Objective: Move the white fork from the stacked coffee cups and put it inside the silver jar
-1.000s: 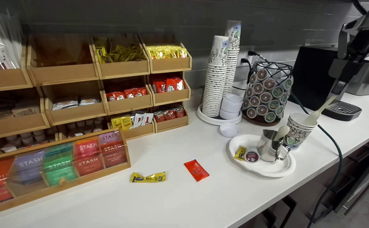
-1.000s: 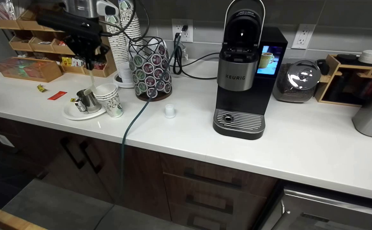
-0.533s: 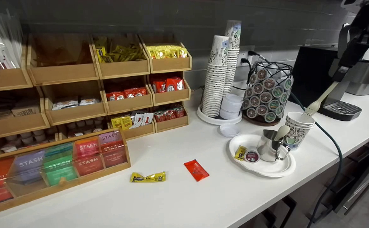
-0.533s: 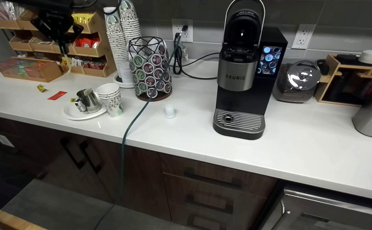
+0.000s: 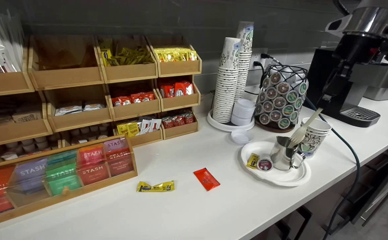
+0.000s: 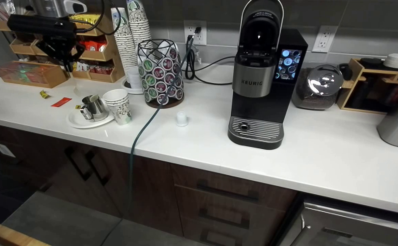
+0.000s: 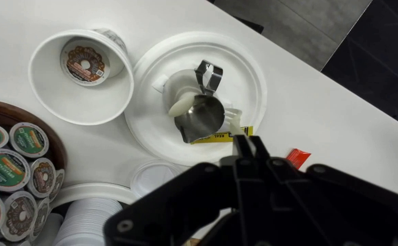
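My gripper (image 7: 251, 140) is shut on the handle of the white fork (image 7: 235, 123), which hangs tines down. In the wrist view the tines are just beside the rim of the silver jar (image 7: 202, 118), not over its opening. In an exterior view the fork (image 5: 302, 131) overlaps the jar's (image 5: 280, 156) rim; in an exterior view the fork (image 6: 74, 85) shows behind and above the jar (image 6: 97, 108). A white spoon (image 7: 181, 106) stands in the jar. The stacked coffee cups (image 5: 310, 141) stand beside the jar; a pod lies inside the top cup (image 7: 65, 99).
The jar stands on a white plate (image 5: 297, 180) with a yellow packet (image 5: 253, 160) and a pod (image 5: 264, 164). A pod rack (image 5: 280, 96), tall cup stacks (image 5: 225, 93) and lids (image 5: 242, 137) stand behind. A green cable (image 6: 151, 118) crosses the counter.
The fork has come away from the stacked cups in my gripper and moved across to beside the jar. It is now lower than half a second ago.
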Robot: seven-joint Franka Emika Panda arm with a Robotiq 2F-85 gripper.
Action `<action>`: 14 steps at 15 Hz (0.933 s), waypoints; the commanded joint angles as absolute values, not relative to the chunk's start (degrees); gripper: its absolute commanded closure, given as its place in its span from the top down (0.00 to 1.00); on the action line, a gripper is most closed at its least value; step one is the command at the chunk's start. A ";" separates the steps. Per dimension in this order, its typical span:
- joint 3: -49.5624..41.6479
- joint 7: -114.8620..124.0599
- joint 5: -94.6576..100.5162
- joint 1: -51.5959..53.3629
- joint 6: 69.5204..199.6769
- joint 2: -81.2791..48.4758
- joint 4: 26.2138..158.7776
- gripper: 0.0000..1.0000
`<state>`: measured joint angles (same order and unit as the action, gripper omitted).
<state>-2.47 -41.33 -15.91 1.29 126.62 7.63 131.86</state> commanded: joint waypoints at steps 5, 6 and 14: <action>-1.26 -33.09 -12.08 1.17 130.88 -0.95 128.65 0.29; -1.22 -32.99 -12.71 1.06 130.33 -1.08 128.59 0.30; -9.72 -46.33 -28.38 -5.42 114.53 12.03 133.70 0.88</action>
<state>-5.23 -40.96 -23.56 -2.45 121.38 5.81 129.50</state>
